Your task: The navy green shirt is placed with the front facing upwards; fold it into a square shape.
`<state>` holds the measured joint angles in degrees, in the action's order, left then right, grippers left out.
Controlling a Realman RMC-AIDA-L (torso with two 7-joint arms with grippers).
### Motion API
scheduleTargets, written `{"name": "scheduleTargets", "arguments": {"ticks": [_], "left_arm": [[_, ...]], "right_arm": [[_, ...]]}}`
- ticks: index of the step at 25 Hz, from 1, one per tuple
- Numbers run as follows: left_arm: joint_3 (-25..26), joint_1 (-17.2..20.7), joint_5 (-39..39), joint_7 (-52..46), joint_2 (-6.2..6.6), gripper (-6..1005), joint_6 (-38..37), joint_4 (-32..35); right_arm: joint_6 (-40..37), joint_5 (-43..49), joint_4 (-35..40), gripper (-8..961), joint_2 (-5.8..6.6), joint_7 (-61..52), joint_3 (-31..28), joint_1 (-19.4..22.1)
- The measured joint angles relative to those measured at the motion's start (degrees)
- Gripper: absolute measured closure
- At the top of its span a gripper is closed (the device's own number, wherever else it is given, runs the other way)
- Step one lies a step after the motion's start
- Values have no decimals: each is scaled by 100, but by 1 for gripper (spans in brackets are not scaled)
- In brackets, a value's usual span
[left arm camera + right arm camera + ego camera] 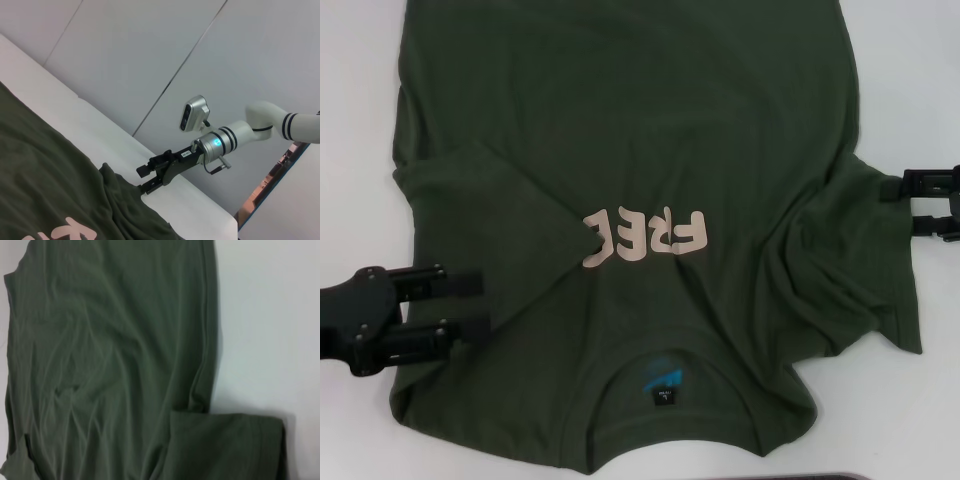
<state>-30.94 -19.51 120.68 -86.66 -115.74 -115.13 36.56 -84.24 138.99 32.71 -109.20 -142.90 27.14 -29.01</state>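
Head view showed the left gripper (470,305), jaws apart over the folded sleeve, and the right gripper (910,205), jaws apart beside the dark green shirt (650,130); closing shallowly risked the fabric slipping free.

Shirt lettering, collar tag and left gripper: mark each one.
FREE lettering (645,238), head view, on the middle letters.
collar tag (663,397), head view, on the small black label.
left gripper (480,306), head view, in the gap between its open fingers.
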Motion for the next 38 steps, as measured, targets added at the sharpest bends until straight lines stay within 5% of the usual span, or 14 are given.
{"name": "scheduleTargets", "arguments": {"ticks": [38], "left_arm": [[0, -17, -18, -9, 0, 335, -53, 0]], "right_arm": [[-60, -45, -1, 45, -77, 98, 0, -26]]}}
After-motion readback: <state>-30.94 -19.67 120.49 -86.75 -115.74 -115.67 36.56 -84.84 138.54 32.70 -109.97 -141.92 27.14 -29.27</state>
